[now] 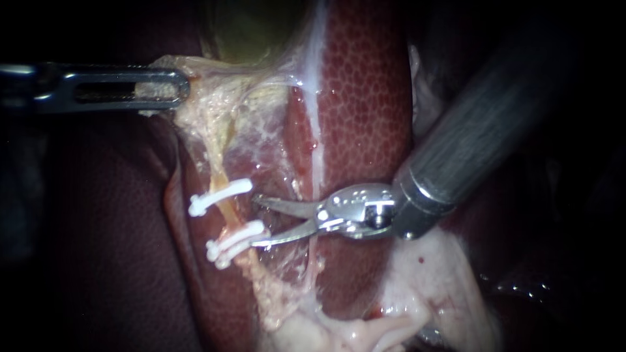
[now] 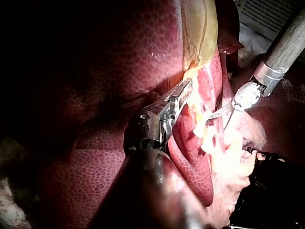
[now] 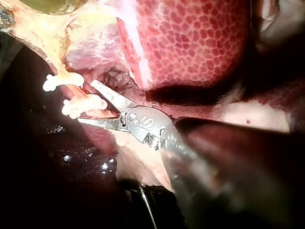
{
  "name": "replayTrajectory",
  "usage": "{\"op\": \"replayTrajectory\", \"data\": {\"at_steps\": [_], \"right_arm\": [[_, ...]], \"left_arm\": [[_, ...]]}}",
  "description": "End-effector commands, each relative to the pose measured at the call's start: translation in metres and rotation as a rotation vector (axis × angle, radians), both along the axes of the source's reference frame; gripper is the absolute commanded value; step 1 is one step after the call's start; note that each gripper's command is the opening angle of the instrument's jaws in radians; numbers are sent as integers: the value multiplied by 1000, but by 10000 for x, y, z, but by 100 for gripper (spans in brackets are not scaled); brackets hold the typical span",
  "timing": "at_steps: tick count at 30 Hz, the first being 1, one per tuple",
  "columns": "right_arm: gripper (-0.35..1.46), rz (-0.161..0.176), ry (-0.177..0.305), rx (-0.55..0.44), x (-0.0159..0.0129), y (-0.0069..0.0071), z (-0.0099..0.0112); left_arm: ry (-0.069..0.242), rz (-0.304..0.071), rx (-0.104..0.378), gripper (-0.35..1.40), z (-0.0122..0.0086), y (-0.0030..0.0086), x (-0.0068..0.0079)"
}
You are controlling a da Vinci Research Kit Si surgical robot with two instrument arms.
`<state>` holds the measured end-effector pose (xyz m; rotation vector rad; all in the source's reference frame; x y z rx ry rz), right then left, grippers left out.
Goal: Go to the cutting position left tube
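Plainly, the right instrument (image 1: pixel 255 221) holds its curved blades wide apart, gripping nothing. Their tips sit just beside the left tube (image 1: pixel 225 214), level with its bare stretch between the upper clip (image 1: pixel 220 195) and the lower clips (image 1: pixel 236 238). The left instrument (image 1: pixel 176 90) has its jaws clamped on pale tissue (image 1: pixel 208 114) under the gallbladder (image 1: pixel 248 32), beside the liver (image 1: pixel 365 98).

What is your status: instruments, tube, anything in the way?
Left instrument jaws shut on pale tissue. Right instrument blades open, tips beside the tube, by its three clips. Nothing seen in the way.
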<state>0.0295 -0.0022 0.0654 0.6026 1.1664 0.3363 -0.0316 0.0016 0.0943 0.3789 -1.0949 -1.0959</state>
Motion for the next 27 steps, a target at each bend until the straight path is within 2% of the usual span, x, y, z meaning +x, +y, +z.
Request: {"op": "replayTrajectory", "data": {"at_steps": [1,18,22,27], "right_arm": [[143,0,0,0,2,0,0],[143,-26,18,23,28,-4,0],[143,-44,30,34,31,-8,2],[142,-81,53,59,35,-11,0]], "left_arm": [[0,0,0,-35,0,0,0],[1,-1,0,-35,-2,-1,0],[1,-1,0,-35,-2,-1,-1],[1,-2,0,-35,-2,-1,-1]]}}
